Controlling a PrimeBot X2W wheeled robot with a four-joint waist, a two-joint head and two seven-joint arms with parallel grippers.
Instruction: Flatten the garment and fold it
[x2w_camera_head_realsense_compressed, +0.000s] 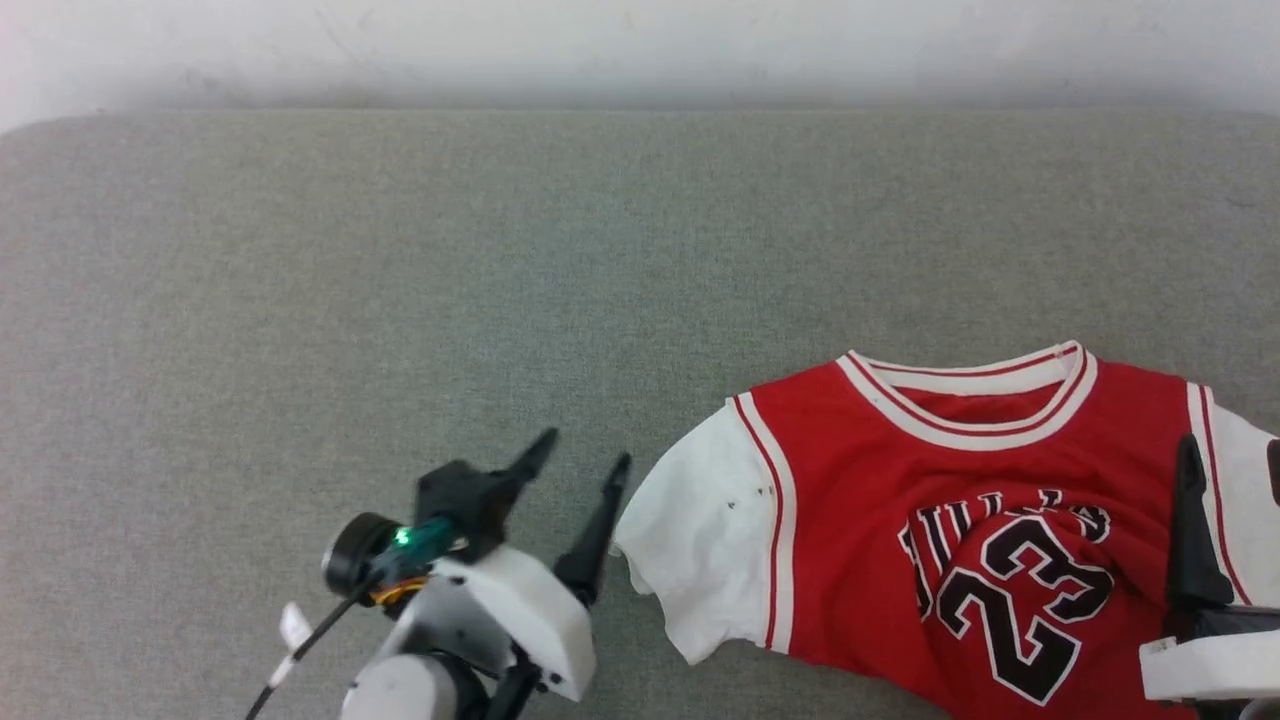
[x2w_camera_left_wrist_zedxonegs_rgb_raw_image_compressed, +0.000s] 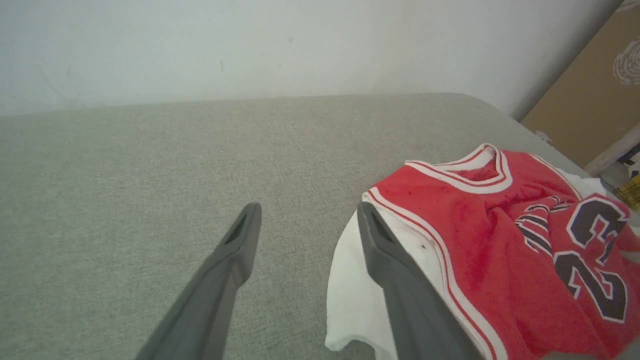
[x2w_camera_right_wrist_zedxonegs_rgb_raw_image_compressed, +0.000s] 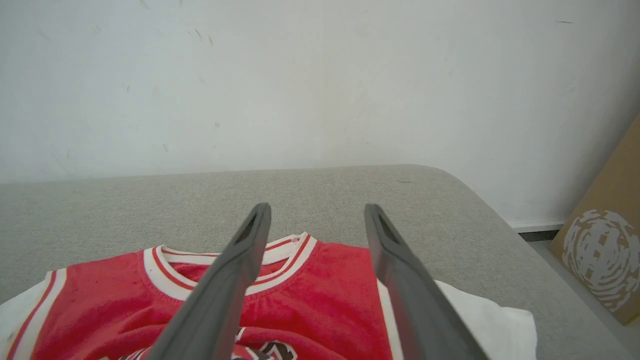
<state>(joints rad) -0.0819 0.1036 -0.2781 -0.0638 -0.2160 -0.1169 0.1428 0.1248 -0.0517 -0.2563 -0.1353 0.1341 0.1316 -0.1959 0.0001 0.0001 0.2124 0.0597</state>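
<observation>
The garment (x2w_camera_head_realsense_compressed: 860, 470), a red jersey with white sleeves and "BULLS 23" on its front, lies face up at the lower right of the grey surface, neck toward the wall. It is rumpled around the lettering, and its hem is cut off by the head view's bottom edge. My left gripper (x2w_camera_head_realsense_compressed: 580, 452) is open, just left of the white sleeve (x2w_camera_head_realsense_compressed: 700, 540), with nothing between its fingers. In the left wrist view the left gripper (x2w_camera_left_wrist_zedxonegs_rgb_raw_image_compressed: 308, 207) has one finger in front of the sleeve of the garment (x2w_camera_left_wrist_zedxonegs_rgb_raw_image_compressed: 475, 240). My right gripper (x2w_camera_head_realsense_compressed: 1232, 455) is open over the other shoulder. The right wrist view shows the right gripper (x2w_camera_right_wrist_zedxonegs_rgb_raw_image_compressed: 318, 207) above the garment (x2w_camera_right_wrist_zedxonegs_rgb_raw_image_compressed: 325, 285), near the collar.
The grey fabric surface (x2w_camera_head_realsense_compressed: 400, 280) stretches wide to the left and behind the jersey, up to a white wall (x2w_camera_head_realsense_compressed: 640, 50). A cardboard box (x2w_camera_right_wrist_zedxonegs_rgb_raw_image_compressed: 605, 255) stands on the floor past the surface's rounded right corner.
</observation>
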